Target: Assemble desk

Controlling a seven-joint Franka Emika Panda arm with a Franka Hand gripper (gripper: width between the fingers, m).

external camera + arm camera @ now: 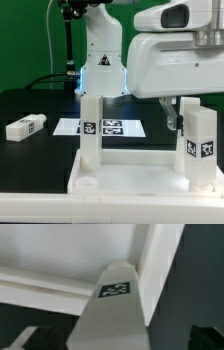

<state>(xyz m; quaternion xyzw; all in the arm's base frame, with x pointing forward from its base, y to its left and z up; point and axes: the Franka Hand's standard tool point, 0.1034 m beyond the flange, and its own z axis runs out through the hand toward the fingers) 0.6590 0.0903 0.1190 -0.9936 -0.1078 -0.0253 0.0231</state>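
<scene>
Rimmed panel (pixel 130 182) lying flat on tabletop (pixel 38 168). Upright on panel: first leg (pixel 92 130) at one corner, second leg (pixel 200 148) at the next corner, third leg at the one after, right under the jaws. Jaws do not clamp it. Off panel, fourth leg (pixel 25 127) lying near marker board (pixel 125 127).

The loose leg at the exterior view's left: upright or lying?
Lying: the leg rests on its long side on the table.

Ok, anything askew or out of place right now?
Nothing stands out. Three white plastic block legs stand upright at the white rimmed plastic tabletop; a fourth leg lies on its side on the black table, exterior view's left, simply not fitted yet.
</scene>
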